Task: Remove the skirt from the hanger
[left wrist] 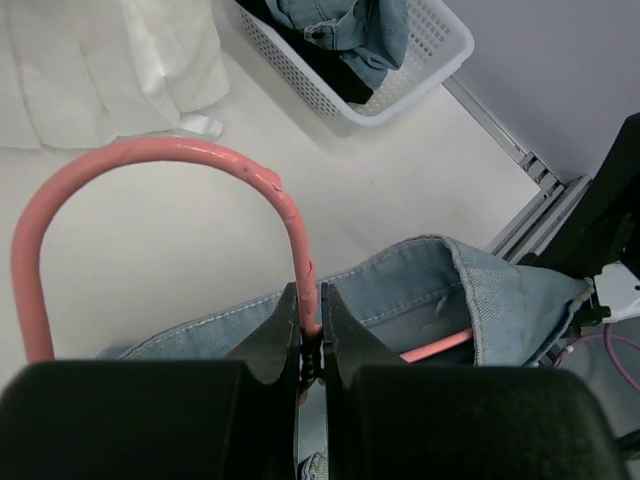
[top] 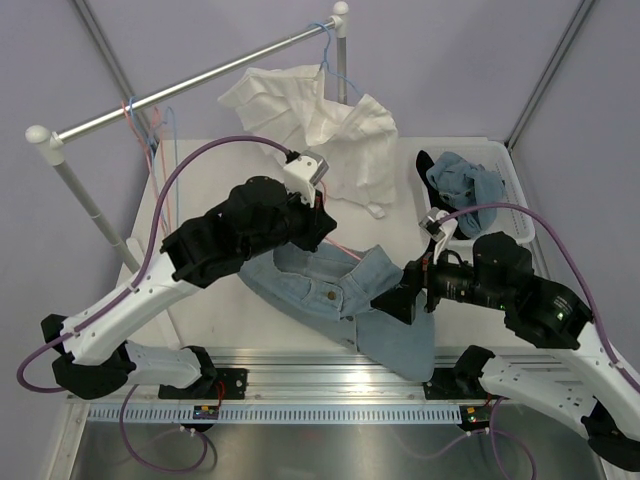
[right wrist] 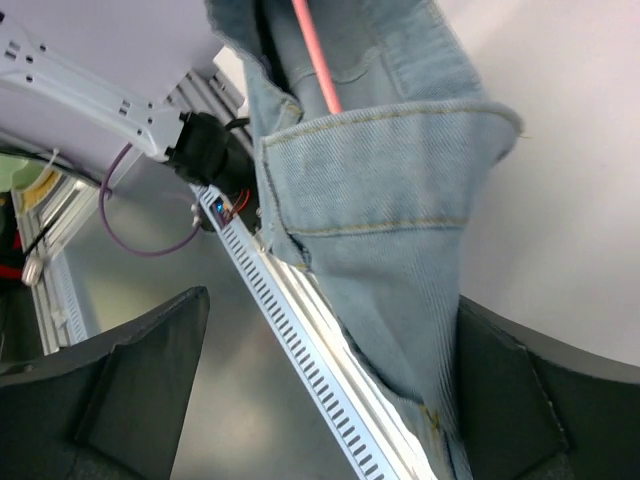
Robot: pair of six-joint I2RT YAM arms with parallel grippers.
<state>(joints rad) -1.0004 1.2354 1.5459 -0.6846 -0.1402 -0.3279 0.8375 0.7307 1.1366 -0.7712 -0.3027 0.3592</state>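
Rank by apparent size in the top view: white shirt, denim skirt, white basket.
1 and 2, unranked: white shirt and denim skirt. They cover about the same area. The shirt is crumpled and the skirt is partly hidden.
3: white basket, clearly smaller and also partly hidden.

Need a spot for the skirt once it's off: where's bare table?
Bare table lies between the shirt, the basket and the denim skirt; another patch lies between the left arm and the front rail. Crowded: the basket holds clothes, the skirt drapes over the rail by the open right gripper, and the left gripper is shut on the hanger.
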